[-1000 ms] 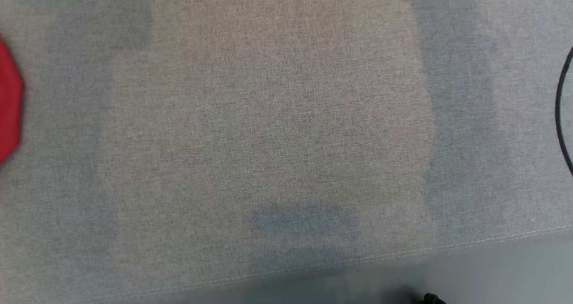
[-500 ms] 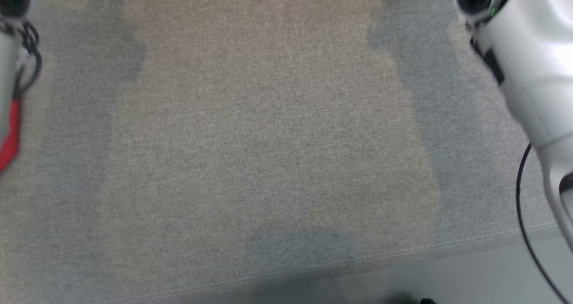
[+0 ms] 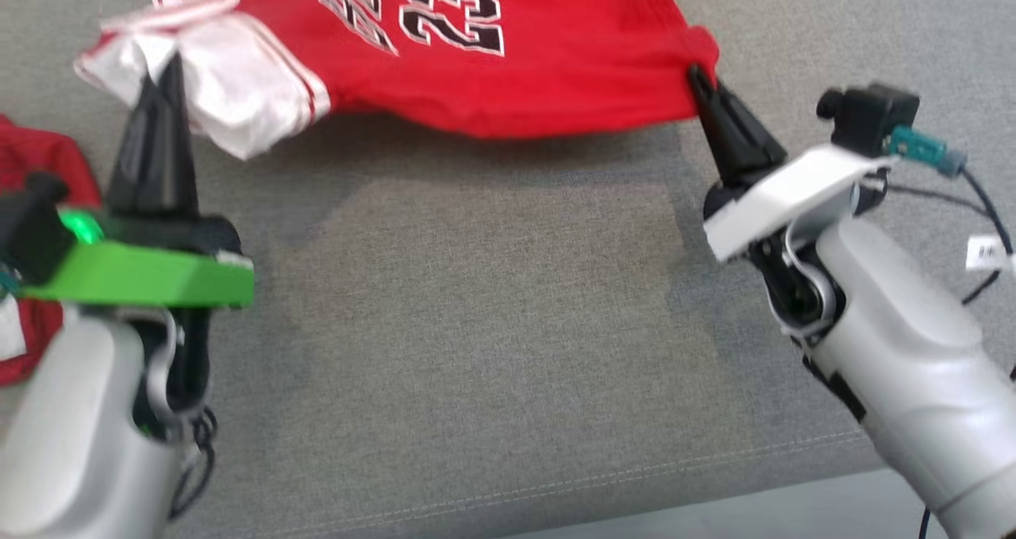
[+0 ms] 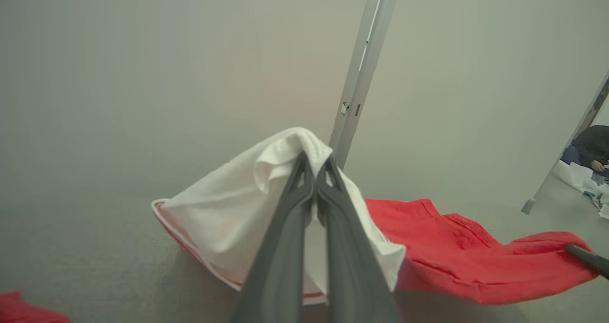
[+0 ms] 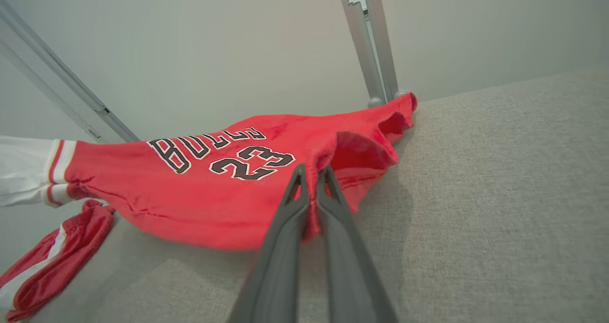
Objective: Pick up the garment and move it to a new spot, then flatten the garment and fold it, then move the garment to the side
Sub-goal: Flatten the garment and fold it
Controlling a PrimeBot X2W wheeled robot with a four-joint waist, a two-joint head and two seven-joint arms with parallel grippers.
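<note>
The head view is blurred, and its top edge cuts off the upper part of the garment (image 3: 508, 63), a red jersey with a black-and-white "23" and a white sleeve trimmed in red. Only the lower edge of the lettering above the number shows there; the right wrist view shows the whole word, though its last letters are hard to read.

The left fingers (image 3: 171, 78) are pressed tight together on the white sleeve. Their tips are sunk in a fold of it, so the exact spot they pinch is hidden. The right fingers (image 3: 700, 82) are clamped shut on the red hem at the jersey's other end, with a flap of cloth bunched around their tips.

The garment hangs stretched between the two pairs of fingers, number side up, sagging in the middle over the grey cloth-covered counter (image 3: 492, 325). A shadow lies under its near edge. Its far corner reaches the counter's back edge by the foot of a metal post (image 5: 371, 42). Whether the sagging middle touches the counter cannot be told.

A second red piece of clothing (image 3: 32, 174) with white stripes lies crumpled on the counter just beside the left arm, partly hidden behind it and cut off by the left edge. At the far right of the left wrist view a person (image 4: 590, 147) in dark clothes is partly visible, too small to make out.
</note>
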